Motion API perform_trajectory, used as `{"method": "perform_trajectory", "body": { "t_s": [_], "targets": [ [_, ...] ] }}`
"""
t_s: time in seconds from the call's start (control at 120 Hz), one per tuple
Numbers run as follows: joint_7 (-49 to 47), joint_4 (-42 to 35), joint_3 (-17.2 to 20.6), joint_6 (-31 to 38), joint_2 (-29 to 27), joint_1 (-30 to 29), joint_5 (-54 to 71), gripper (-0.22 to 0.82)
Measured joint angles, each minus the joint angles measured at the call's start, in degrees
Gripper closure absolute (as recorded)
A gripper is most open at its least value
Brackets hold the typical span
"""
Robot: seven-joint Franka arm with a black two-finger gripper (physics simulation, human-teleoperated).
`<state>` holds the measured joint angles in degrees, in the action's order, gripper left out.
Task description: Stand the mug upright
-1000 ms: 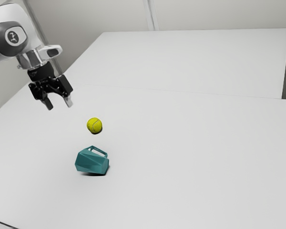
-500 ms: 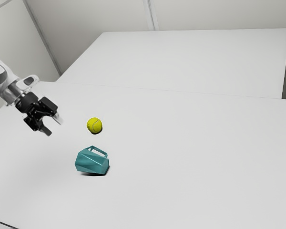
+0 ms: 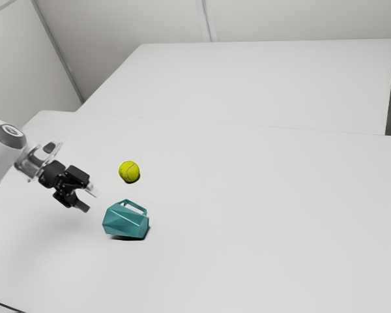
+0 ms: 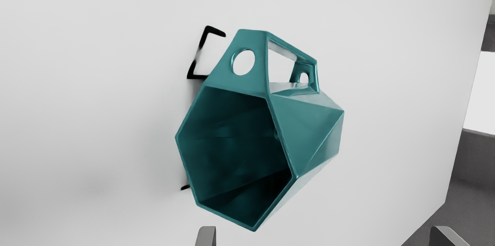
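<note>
- One blue-green mug (image 3: 126, 222) with one handle (image 4: 261, 56)
- One yellow ball (image 3: 129, 171)
- One robot arm (image 3: 1, 155)
- One black gripper (image 3: 92, 201) with two fingers (image 4: 207, 237)
- One big white bench (image 3: 260, 222)

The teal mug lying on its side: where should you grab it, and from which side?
I'd pinch the handle, coming from above on the mouth's side. The mug lies with its handle sticking up and its mouth facing my open pincer, so one finger could probably go on each side of the handle.
</note>
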<state>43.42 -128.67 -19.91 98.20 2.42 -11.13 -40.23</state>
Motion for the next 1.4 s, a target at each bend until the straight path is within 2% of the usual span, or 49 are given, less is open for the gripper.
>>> {"method": "perform_trajectory", "body": {
  "t_s": [0.408,0.933,0.975,1.092,1.158,1.258,1.4],
  "targets": [
    [8.2,-3.3,0.1,2.5,2.2,0.4,-6.9,0.00],
    [13.1,-5.3,1.3,1.7,3.6,1.5,-11.1,0.00],
    [13.3,-5.4,1.4,1.6,3.7,1.6,-11.4,0.08],
    [13.9,-5.3,1.5,1.6,3.7,1.5,-11.8,0.39],
    [14.2,-5.2,1.5,1.6,3.7,1.4,-11.9,0.52],
    [14.5,-5.2,1.5,1.7,3.4,1.4,-12.0,0.64],
    [14.9,-5.1,2.3,1.4,1.8,1.5,-12.0,0.72]
  ]
}}
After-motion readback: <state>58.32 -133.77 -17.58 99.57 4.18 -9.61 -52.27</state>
